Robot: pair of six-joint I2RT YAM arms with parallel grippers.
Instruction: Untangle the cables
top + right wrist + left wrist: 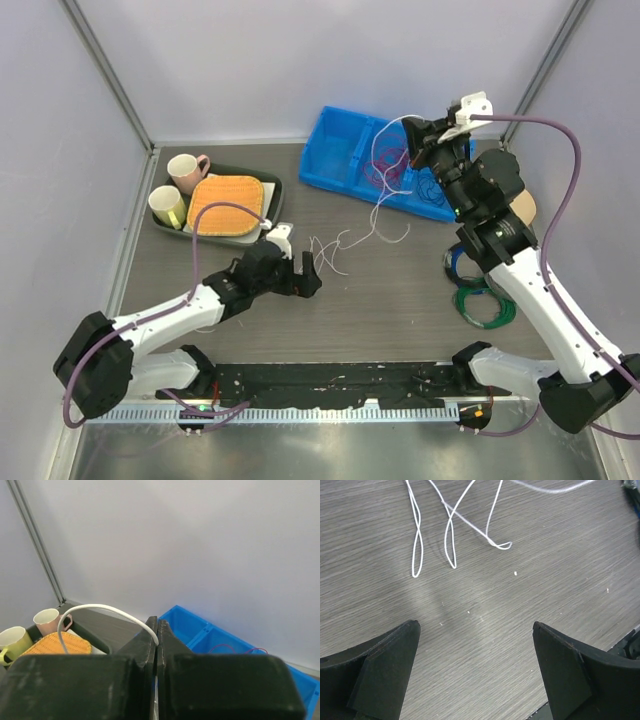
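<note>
My right gripper point(415, 140) is raised over the blue bin point(335, 150) and shut on a white cable point(378, 150). The cable hangs down and trails across the table in loose loops point(340, 245). In the right wrist view the jaws point(157, 623) pinch that white cable point(100, 609). A red and dark blue tangle point(405, 178) lies in the bin. My left gripper point(308, 275) is open and empty, low over the table just left of the white loops. In the left wrist view the loops point(451, 540) lie ahead of the open gripper point(475, 626).
A dark tray point(270, 185) at the back left holds a pink mug point(186, 172), a yellow mug point(167, 206) and an orange pad point(226, 203). Green and blue cable coils point(482, 298) lie beside the right arm. The enclosure walls stand close around.
</note>
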